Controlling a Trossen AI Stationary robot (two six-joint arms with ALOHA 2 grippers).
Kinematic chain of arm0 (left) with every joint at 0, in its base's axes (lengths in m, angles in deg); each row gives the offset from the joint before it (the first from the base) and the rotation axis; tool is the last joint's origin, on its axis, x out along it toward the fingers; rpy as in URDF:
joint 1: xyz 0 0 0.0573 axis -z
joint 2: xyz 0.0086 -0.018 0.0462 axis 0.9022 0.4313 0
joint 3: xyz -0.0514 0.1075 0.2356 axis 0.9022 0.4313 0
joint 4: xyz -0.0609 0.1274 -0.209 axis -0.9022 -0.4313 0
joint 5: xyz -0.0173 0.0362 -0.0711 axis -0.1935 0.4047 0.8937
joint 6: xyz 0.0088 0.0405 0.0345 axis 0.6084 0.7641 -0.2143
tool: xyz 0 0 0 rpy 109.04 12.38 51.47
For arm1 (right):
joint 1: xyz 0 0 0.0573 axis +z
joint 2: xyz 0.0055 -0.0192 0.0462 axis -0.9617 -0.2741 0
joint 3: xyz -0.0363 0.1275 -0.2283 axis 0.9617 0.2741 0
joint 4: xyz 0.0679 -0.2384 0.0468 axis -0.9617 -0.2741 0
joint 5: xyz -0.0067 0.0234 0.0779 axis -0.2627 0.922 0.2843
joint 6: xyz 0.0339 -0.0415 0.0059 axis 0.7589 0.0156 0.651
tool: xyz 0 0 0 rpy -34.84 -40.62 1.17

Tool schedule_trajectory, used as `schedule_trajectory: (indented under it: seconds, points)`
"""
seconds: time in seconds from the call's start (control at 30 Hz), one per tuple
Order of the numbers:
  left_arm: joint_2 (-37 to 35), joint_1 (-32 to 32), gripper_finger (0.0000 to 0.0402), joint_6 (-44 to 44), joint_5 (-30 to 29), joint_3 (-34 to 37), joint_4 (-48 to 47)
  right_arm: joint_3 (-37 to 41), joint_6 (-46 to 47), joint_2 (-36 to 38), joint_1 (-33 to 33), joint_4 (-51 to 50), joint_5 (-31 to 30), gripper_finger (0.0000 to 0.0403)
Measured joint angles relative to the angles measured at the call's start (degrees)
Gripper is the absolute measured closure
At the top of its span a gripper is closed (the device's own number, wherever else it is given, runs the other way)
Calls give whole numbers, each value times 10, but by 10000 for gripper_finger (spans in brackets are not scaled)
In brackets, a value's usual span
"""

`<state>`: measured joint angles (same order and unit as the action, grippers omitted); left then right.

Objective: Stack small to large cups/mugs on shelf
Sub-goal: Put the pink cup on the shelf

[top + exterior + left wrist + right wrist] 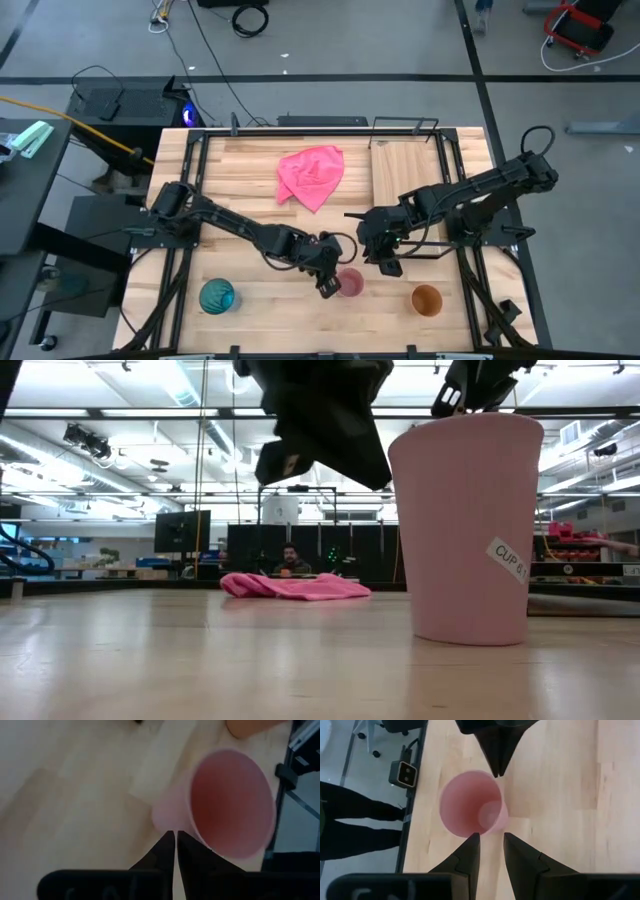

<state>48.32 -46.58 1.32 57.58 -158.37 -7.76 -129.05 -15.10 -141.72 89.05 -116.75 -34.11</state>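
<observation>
The short pink cup (350, 283) stands upright on the tabletop near the front edge, its mouth up. My left gripper (327, 281) is shut, and its tips (176, 836) are just beside the cup's rim on the table's left side. My right gripper (490, 837) is open above the cup's far-right rim, with both fingers outside the wall. In the low view it (470, 385) is just above the rim. The teal cup (217, 296) and the orange cup (427, 299) stand upright near the front edge. The shelf (405, 170) lies at the back right. My left gripper's shut fingertips (497, 765) stand level with the pink cup's rim (192, 827), slanting down at it from the table's left. I cannot tell whether they touch the cup. The cup stands on its base on the table.
A crumpled pink cloth (312, 175) lies at the back centre, left of the shelf. A person's dark legs (350, 820) stand beyond the table's front edge. Bare plank top lies between the cups.
</observation>
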Motion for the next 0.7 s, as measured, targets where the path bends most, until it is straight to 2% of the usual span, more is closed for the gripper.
schedule_trajectory:
  seconds: [0.2, 0.7]
  points:
    - [0, -33, 381, 29, -1, 0, -9, 0, -2, 0, -4, -2, 0, 309]
    - [0, -178, 382, 62, 10, 0, -63, 0, -3, 3, 14, -15, 28, 309]
